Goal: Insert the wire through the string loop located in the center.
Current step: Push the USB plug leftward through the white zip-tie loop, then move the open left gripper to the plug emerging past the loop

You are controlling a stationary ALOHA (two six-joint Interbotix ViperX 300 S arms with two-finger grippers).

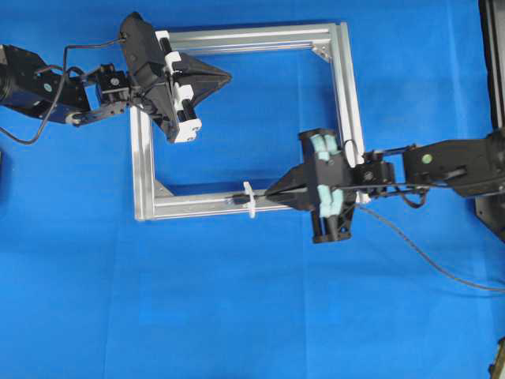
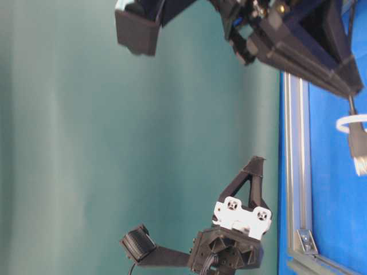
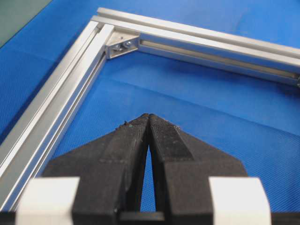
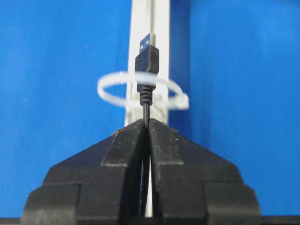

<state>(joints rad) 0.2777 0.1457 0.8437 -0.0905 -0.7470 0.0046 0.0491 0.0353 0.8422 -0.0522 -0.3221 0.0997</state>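
Two grippers: right gripper (image 4: 146, 123) pinches thin black wire (image 4: 146, 70), plug entering white string loop (image 4: 140, 91) at centre; next, advance straight. Left gripper (image 3: 148, 118) pressed together, empty.

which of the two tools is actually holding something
The right tool, shut on the wire at the string loop; the left tool is shut and holds nothing.

arms: black | left end effector (image 1: 223, 76): white blocks | right end effector (image 1: 272, 192): teal pads | cables: thin black

One wire (image 4: 146, 65), one string loop (image 4: 112, 86), one aluminium frame (image 1: 347, 87), two claws: left (image 3: 149, 118), right (image 4: 146, 123).
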